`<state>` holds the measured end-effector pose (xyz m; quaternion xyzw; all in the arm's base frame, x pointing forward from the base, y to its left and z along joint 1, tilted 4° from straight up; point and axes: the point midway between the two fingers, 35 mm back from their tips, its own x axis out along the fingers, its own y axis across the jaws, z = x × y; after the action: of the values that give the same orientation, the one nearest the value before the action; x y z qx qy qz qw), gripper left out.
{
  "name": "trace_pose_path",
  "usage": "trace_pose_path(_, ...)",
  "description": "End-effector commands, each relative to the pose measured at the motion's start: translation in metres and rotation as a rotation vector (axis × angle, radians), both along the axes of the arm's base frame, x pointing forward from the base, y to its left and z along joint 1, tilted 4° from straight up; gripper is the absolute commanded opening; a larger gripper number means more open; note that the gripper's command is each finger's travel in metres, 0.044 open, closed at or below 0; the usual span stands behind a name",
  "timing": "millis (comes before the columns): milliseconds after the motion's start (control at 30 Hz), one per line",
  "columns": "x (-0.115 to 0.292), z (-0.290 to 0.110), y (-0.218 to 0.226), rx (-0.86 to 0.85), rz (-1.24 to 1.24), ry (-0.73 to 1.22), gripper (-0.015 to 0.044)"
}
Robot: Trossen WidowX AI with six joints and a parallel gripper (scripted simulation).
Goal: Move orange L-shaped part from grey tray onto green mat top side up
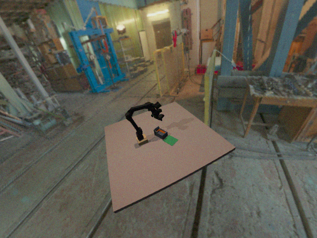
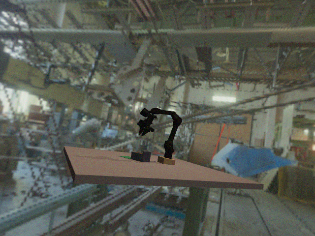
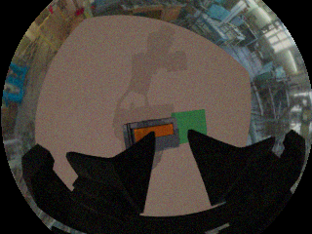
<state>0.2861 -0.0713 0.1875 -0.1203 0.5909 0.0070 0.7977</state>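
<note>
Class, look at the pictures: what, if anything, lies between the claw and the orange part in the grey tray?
Nothing but air. In the exterior view the claw hangs well above the tray. The wrist view shows the orange part unobstructed between the half-closed fingers.

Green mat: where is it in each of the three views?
Top: green mat just right of centre, at the lower right of the grey tray.
Exterior: thin green sliver left of the tray, mostly hidden.
Wrist: centre, right of the tray, above the fingers.
Shared landmark: the tray.
</note>
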Motion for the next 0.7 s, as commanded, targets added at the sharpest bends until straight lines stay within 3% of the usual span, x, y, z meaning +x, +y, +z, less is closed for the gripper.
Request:
trace_pose_path(0, -0.025, -0.054, 0.046, 0.113, 0.040, 0.264, 0.0180)
trace_pose_path(100, -0.037, -0.069, 0.061, 0.139, 0.048, 0.361, 0.0180)
trace_pose_path(300, -0.037, -0.076, 0.061, 0.139, 0.048, 0.361, 0.0180)
trace_pose_path(533, -0.041, -0.141, 0.062, 0.139, 0.048, 0.362, 0.0180)
trace_pose_path(667, -0.041, -0.144, 0.062, 0.139, 0.048, 0.362, 0.0180)
